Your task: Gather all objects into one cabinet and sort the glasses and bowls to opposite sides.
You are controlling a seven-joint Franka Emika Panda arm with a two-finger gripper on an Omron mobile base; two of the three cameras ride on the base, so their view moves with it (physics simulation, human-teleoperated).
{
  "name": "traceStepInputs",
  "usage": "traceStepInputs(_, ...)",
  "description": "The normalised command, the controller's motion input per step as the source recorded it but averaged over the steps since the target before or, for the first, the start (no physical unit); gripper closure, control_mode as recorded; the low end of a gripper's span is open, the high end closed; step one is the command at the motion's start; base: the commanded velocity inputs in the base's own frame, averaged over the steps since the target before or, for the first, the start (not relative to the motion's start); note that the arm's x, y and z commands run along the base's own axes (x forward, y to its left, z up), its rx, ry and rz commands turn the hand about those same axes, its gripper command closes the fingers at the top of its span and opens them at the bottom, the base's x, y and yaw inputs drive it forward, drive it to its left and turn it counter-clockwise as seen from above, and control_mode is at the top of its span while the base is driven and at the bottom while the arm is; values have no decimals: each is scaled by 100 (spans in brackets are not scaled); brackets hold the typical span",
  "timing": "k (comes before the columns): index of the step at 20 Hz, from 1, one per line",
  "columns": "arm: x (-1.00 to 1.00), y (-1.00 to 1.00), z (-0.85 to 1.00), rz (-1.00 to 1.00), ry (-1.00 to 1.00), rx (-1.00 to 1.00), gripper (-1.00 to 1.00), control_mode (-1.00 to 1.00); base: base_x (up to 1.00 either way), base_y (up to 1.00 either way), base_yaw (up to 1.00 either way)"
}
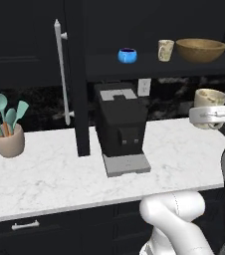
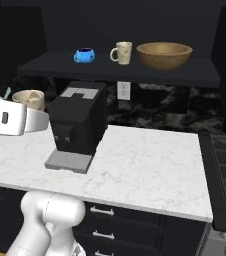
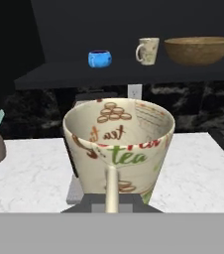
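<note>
White marble counter (image 1: 50, 174) fills the lower half of both base views, with the open black wall cabinet (image 2: 120, 70) across the top, its shelf already carrying a blue mug (image 2: 84, 55), a cream mug (image 2: 123, 52) and a wooden bowl (image 2: 164, 54). The gripper (image 3: 112, 201) is clamped on the handle of a second cream tea-printed mug (image 3: 119, 149), held at centre frame in the hand view, above the counter and below shelf level. The mug looks like rigid, glazed ceramic, light but slippery and chippable, so the handle seems the surest hold, though it may swing there.

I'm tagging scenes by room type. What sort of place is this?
Most likely a home kitchen: a black coffee machine stands on a white marble counter, with a wooden bowl on a dark cabinet shelf above.
</note>
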Motion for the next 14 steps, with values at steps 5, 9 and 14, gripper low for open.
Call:
traceStepInputs(5,0,0,0,0,0,0,100,100,0,45,-16)
traceStepInputs(9,0,0,0,0,0,0,100,100,4,8,0)
traceStepInputs(14,0,0,0,0,0,0,100,100,37,0,4)
